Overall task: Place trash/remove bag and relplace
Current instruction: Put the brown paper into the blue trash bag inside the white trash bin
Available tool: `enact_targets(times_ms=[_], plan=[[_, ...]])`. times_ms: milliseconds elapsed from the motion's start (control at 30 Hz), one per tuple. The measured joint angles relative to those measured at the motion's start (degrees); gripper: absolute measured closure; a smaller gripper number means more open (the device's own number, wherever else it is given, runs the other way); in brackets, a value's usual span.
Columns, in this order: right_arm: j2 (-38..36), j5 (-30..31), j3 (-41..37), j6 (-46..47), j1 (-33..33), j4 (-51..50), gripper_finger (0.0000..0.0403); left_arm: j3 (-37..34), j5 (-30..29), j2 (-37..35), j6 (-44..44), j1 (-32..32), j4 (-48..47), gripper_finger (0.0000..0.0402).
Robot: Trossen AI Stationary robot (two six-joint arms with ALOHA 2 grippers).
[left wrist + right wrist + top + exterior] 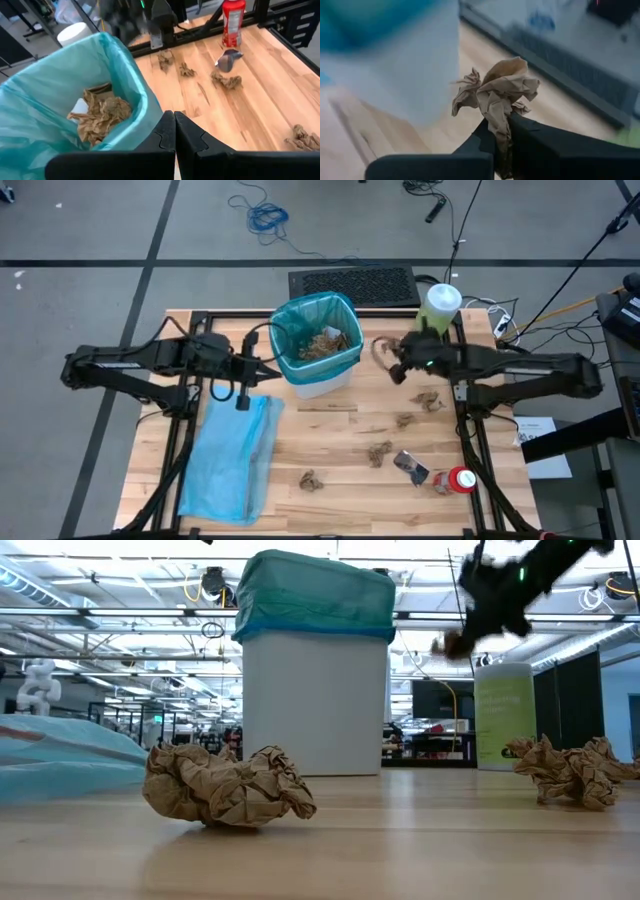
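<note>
The right gripper [502, 125], clamped on a crumpled paper wad [496, 95] at upper right of centre, has the teal-lined bin [318, 340] just to its left, while the closed left gripper [242, 392] waits beside the bin's other side.

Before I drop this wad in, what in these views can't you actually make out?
- Bin bottom: high and left wrist views, covered by wads already inside the liner.
- Bin contents: low view, hidden by its wall.
- Red-and-white object: label too small in the high view, top cut off by the edge in the left wrist view.
- Bin in the right wrist view: blurred behind the wad in the right pincer.
</note>
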Motion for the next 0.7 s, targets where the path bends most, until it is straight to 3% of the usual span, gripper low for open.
enact_targets(times_ms=[133,300,467,700], plan=[[-2.7,0.0,8.1,-6.7,0.0,2.4,0.0398,0.0,0.0,1.4,-1.3,0.0,0.0,0.0401],[-0.9,-3.5,16.7,-17.7,0.0,9.0,0.0398,0.0,-0.2,2.6,-1.3,0.0,0.2,0.0401],[6.1,-9.2,24.4,-26.7,-0.3,15.4,0.0398,0.0,-3.9,2.8,-1.4,0.1,1.0,0.0401],[21.5,-15.9,38.0,-31.1,-2.0,12.7,0.0398,0.0,-13.5,2.8,-5.7,0.0,1.5,0.0401]])
